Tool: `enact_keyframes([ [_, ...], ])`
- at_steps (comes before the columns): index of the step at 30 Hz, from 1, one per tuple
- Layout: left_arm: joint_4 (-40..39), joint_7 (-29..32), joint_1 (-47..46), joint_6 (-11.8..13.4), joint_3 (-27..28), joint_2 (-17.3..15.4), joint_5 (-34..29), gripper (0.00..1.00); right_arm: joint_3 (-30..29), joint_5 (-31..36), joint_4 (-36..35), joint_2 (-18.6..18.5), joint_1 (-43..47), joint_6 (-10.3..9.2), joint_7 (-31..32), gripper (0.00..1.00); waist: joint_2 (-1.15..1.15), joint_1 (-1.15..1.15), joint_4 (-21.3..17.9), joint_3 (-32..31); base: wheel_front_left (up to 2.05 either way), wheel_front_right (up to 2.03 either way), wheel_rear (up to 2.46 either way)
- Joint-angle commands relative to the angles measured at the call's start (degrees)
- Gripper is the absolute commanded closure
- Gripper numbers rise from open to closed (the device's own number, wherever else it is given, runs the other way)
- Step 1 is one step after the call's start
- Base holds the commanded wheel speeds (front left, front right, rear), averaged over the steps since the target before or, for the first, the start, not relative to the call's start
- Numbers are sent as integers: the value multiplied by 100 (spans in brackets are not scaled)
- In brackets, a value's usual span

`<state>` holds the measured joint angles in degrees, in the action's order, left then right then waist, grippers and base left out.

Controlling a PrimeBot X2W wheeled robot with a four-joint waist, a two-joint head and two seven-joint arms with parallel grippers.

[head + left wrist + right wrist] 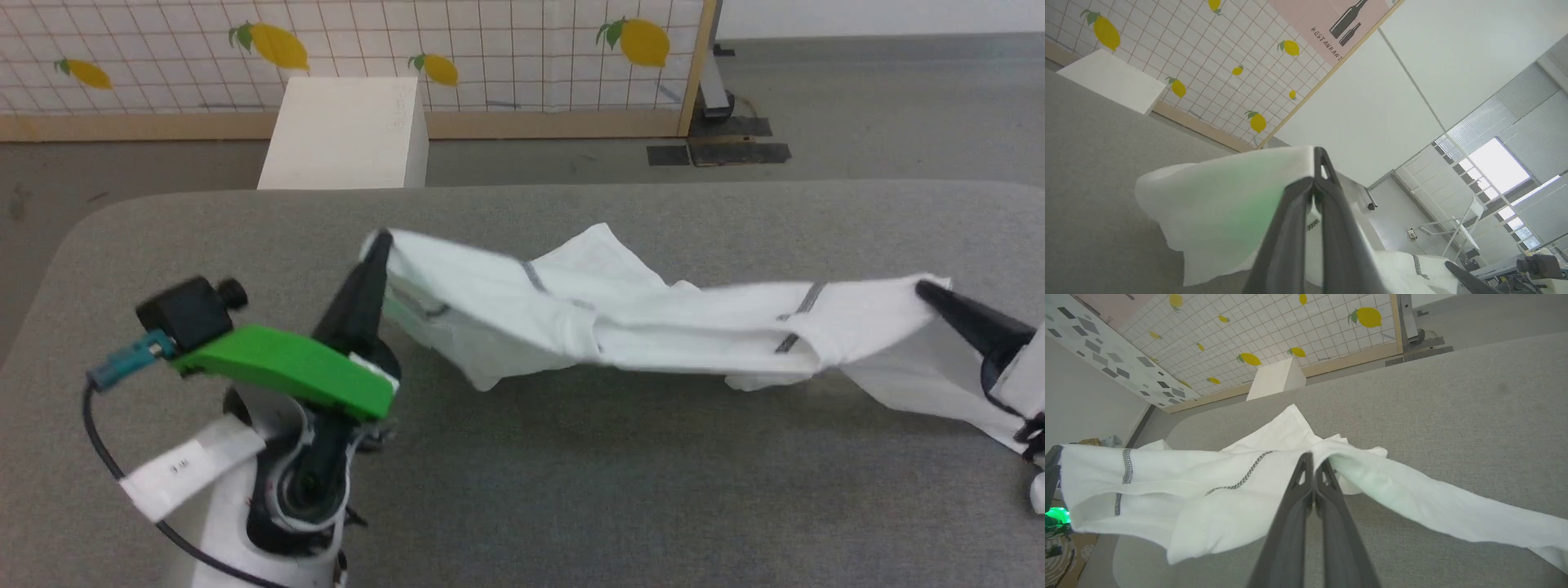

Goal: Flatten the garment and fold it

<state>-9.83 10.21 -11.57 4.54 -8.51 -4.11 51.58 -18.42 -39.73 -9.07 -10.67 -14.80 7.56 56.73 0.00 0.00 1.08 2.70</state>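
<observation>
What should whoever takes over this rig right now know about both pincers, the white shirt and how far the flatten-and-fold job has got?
Left pincer: shut on one end of the white long-sleeved thin-fabric shirt with grey zigzag seams.
Right pincer: shut on its other end.
Shirt: strung between them over the grey fabric-covered table, bunched and sagging mid-span, with a sleeve trailing below the right pincer.
Done: both grips taken, shirt raised.
Left: spread it flat on the table, then fold.
</observation>
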Motion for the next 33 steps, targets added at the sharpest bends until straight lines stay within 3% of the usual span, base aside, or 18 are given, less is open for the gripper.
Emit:
enact_keyframes([
  [1,-92,35,-359,-30,102,-85,16,100,-110,-81,-116,89,-265,-8,61,100,0,0,-64,-151,0,0,0],
  [10,207,260,-2297,127,559,-540,-88,100,-686,17,28,538,-2067,-8,125,100,0,0,-6,-80,0,0,0],
  [21,1821,211,-4656,241,624,-942,-519,100,-530,1002,1142,742,-4316,-8,-361,100,0,0,64,731,0,0,0],
  [27,2626,-21,-5665,329,621,-1050,-777,100,-462,1497,1917,768,-5374,-8,-830,100,0,0,32,1355,0,0,0],
  [33,3270,-342,-6525,479,692,-1149,-979,100,-492,1948,2886,777,-6368,-8,-1698,100,0,0,-43,1838,0,0,0],
])
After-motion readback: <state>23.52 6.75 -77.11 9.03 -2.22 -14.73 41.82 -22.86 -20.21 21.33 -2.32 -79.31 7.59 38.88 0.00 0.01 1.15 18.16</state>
